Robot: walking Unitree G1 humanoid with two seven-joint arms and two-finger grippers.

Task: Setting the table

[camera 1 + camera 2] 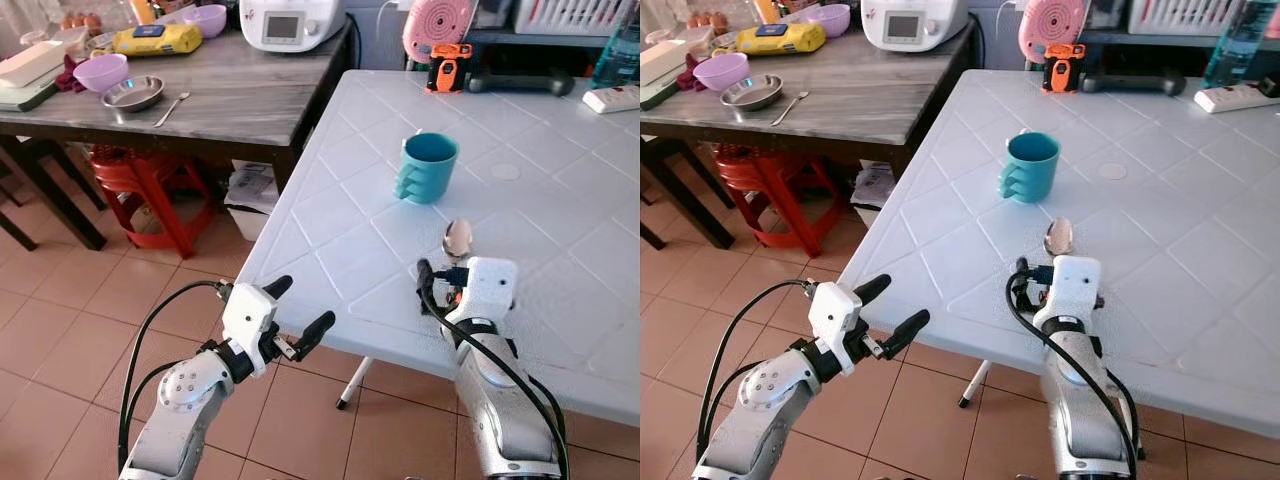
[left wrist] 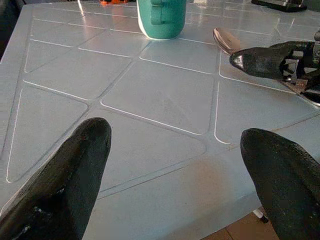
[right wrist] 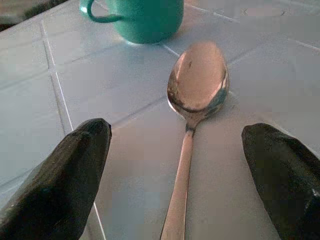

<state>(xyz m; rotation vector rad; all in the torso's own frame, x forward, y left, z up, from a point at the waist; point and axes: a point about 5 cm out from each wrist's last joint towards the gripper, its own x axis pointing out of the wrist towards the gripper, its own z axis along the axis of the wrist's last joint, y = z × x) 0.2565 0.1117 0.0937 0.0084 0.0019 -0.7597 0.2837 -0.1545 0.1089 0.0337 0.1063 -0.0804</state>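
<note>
The left gripper (image 1: pixel 296 312) is hovering off the near edge of the pale blue plastic table with diamond-patterned grooves (image 1: pixel 330 210), over the terracotta tiled floor (image 1: pixel 90 300), its two black fingers (image 2: pixel 75 170) spreading wide and holding nothing. The right gripper (image 3: pixel 175 165) is resting low over the tabletop, its fingers (image 3: pixel 75 165) standing well apart on either side of the shiny metal spoon's (image 3: pixel 197 85) handle without touching it. The spoon is lying flat, bowl pointing away toward the teal ceramic mug (image 1: pixel 428 166), which is standing upright just beyond it. Bare tabletop is stretching out to the robot's right of the spoon. Farther off, across a gap at the left, a dark wooden table (image 1: pixel 240 100) is carrying a purple plastic bowl (image 1: pixel 101 71) and a steel dish (image 1: pixel 133 93).
</note>
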